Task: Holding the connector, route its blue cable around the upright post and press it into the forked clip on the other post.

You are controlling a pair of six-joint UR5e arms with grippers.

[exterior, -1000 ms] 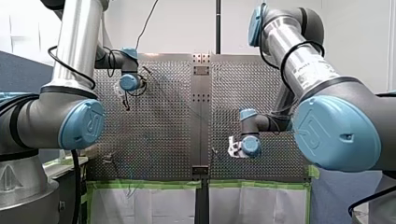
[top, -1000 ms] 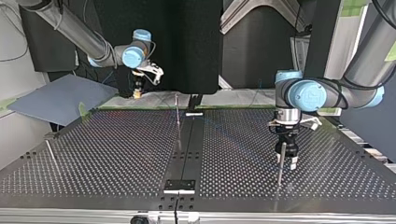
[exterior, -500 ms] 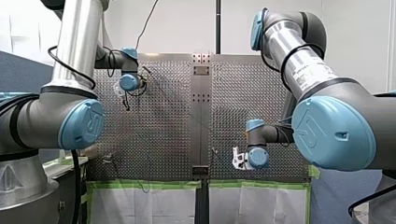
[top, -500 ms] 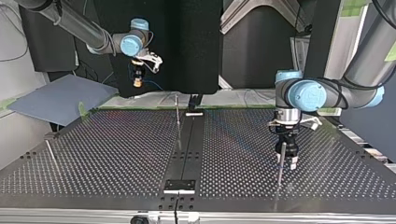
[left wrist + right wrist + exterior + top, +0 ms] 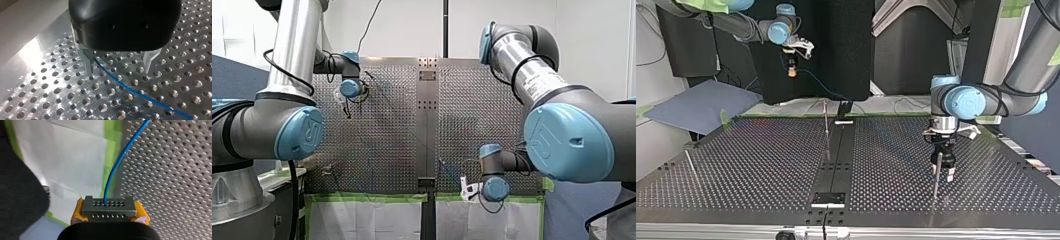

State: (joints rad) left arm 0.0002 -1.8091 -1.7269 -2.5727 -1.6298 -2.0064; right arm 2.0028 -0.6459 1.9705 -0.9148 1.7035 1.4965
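Observation:
My right gripper (image 5: 109,213) is shut on a dark grey connector (image 5: 109,207), with its yellow pads (image 5: 77,215) on both sides. The blue cable (image 5: 117,162) leaves the connector and runs out over the perforated table. In the top view my right gripper (image 5: 792,70) hangs high beyond the table's far edge, and the cable (image 5: 821,87) slopes down towards the middle. My left gripper (image 5: 120,67) is open just above the plate, and the cable (image 5: 130,88) lies between its metal fingers (image 5: 90,63). A thin upright post (image 5: 936,175) stands right beside my left gripper (image 5: 944,167).
Another thin post (image 5: 826,120) stands at the table's middle near the far edge. A third post (image 5: 690,162) is at the top view's left. A dark centre strip (image 5: 836,155) divides the plate. Green tape and white sheets (image 5: 372,215) line the table's edge.
My right gripper has lifted the connector higher and drawn it back past the table's edge, pulling the cable with it. My left arm has not moved.

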